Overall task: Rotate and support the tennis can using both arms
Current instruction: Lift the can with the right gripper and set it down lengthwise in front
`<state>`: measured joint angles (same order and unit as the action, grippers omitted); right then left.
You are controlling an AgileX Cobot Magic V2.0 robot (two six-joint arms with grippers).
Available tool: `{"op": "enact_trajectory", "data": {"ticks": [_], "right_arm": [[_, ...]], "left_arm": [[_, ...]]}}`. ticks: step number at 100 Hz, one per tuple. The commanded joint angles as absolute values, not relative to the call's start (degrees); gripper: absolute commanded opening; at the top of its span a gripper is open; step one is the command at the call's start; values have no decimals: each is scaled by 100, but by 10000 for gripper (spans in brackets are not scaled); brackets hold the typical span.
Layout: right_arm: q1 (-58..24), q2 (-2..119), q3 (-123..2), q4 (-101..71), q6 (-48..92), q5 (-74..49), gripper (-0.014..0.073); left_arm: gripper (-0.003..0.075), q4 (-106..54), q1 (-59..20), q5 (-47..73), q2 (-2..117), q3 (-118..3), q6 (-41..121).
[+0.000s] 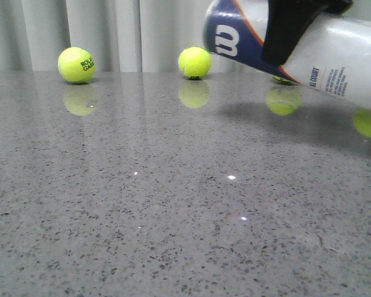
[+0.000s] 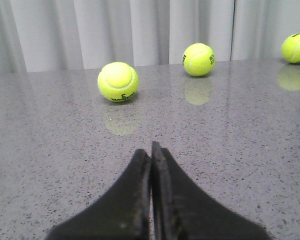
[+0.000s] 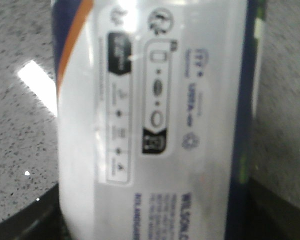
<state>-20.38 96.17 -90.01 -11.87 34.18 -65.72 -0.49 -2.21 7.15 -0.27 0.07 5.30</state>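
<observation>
While the scene is read by surfaces first, each line takes one item:

Table: the table is polished grey stone with dark speckles, glossy enough to mirror the balls and ceiling lights.

Backdrop: a pale pleated curtain hangs behind the far edge.

Ball count, front view: two fuzzy yellow-green spheres stand clear, the left tennis ball with black print and the middle tennis ball; a sliver of a third ball peeks from under the can, and a reflection further right suggests a fourth, hidden one.

Ball count, left wrist view: three balls, the nearest showing its curved seam.

Can, position: the tennis can hangs above the table at the right of the front view, tilted, its navy end highest and pointing left.

Can, look: a smooth white plastic cylinder with a navy band bearing a white "W", an orange stripe and small dark print.

Can, close up: the can fills the right wrist view; its label icons are blurred.

Right gripper: the right gripper, black and angular, clamps the can across its middle.

Left gripper: the left gripper has its two black tapered fingers pressed together, holding nothing, low over the table.
</observation>
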Motion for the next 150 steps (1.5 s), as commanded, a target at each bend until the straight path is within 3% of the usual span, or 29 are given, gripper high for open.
{"op": "enact_trajectory", "data": {"ticks": [1, 28, 68, 77, 90, 99, 150], "right_arm": [[-2299, 9376, -9199, -1270, 4415, -6369, 244], [-3083, 9599, -9199, -1270, 6456, -6419, 244], [-3150, 10210, -9199, -1270, 6552, -6206, 265], [-3150, 10221, -9199, -1270, 6552, -6157, 374], [-3150, 10221, -9199, -1270, 6552, -6153, 669], [-3150, 10221, -9199, -1270, 6552, -6172, 637], [-3150, 9872, -9335, -1225, 6552, -6506, 633]], "left_arm": [[-18, -60, -220, 227, -230, 263, 526], [-18, -60, -220, 227, -230, 263, 526], [-18, -60, -220, 227, -230, 263, 526], [-18, -60, -220, 227, -230, 263, 526], [-18, -60, -220, 227, -230, 263, 526], [-18, -60, -220, 227, -230, 263, 526], [-18, -60, -220, 227, -230, 263, 526]]}}
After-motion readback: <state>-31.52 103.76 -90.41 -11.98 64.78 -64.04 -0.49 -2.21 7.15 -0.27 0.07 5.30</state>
